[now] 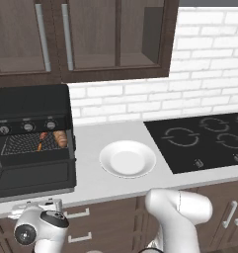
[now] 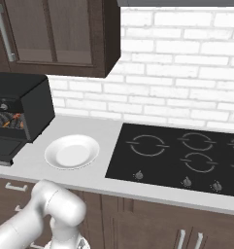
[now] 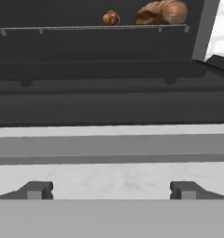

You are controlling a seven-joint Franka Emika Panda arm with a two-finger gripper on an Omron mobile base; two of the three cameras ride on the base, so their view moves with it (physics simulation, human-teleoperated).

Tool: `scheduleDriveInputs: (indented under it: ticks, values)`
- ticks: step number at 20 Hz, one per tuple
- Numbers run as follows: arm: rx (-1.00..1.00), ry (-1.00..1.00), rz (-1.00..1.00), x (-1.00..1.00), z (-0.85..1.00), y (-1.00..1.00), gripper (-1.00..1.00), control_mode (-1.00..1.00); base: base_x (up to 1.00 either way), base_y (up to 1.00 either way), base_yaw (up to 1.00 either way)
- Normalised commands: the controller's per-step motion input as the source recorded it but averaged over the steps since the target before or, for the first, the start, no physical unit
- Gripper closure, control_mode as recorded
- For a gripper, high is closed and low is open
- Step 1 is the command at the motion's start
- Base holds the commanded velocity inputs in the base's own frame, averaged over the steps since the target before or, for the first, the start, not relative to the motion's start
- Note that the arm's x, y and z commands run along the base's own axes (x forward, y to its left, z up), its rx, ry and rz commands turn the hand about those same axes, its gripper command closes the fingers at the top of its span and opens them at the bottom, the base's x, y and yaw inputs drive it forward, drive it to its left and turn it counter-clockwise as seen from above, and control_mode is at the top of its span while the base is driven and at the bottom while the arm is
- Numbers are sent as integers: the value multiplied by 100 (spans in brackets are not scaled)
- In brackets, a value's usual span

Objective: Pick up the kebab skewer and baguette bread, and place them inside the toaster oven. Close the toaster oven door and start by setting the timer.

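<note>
Wide-spread gripper (image 3: 111, 189) (holding nothing) faces the dropped toaster oven door (image 3: 108, 100); kebab skewer (image 3: 111, 18) and baguette bread (image 3: 162, 12) lie on the rack

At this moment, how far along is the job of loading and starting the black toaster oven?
Done: the kebab skewer and golden-brown baguette bread lie on the wire rack inside the black boxy toaster oven. In hand: the open, empty gripper faces the dropped-open toaster oven door. Left: shut the door and set the timer.
</note>
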Motion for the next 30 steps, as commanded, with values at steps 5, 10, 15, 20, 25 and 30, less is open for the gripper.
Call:
scheduleDriveInputs:
  ticks: [5,10,15,20,25,30]
  values:
    - [0,0,6,29,-2,0,-100,-100,0,0,0]
    - [0,-1,3,21,-2,0,-100,-100,0,0,0]
    - [0,-11,0,17,2,0,-100,-100,0,0,0]
    - [0,-16,0,11,21,0,-100,-100,0,0,0]
    - [2,-13,0,25,25,0,-100,-100,0,0,0]
    - [4,-11,0,28,39,0,-100,-100,0,0,0]
